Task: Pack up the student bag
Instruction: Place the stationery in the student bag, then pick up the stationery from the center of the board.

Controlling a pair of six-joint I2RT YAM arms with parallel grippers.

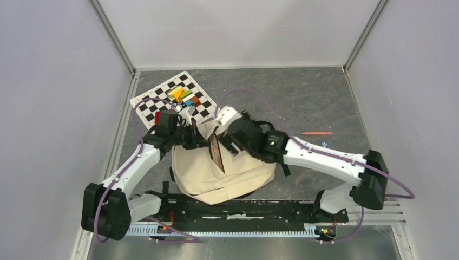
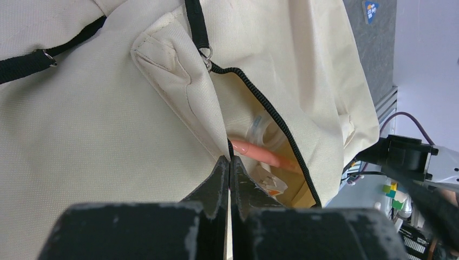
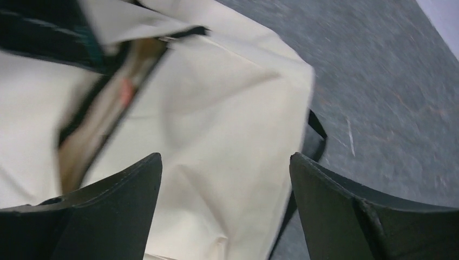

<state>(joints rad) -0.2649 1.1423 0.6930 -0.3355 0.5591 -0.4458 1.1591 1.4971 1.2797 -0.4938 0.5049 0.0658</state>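
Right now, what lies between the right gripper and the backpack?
Nothing: in the right wrist view the open right gripper hangs over bare cream backpack canvas, with nothing in between.

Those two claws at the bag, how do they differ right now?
The left gripper has its fingers shut, apparently pinching the opening edge of the student bag; the right gripper has fingers spread wide, holding nothing. The left sits by the zipper; the right hovers over plain cloth. Both have black fingers.
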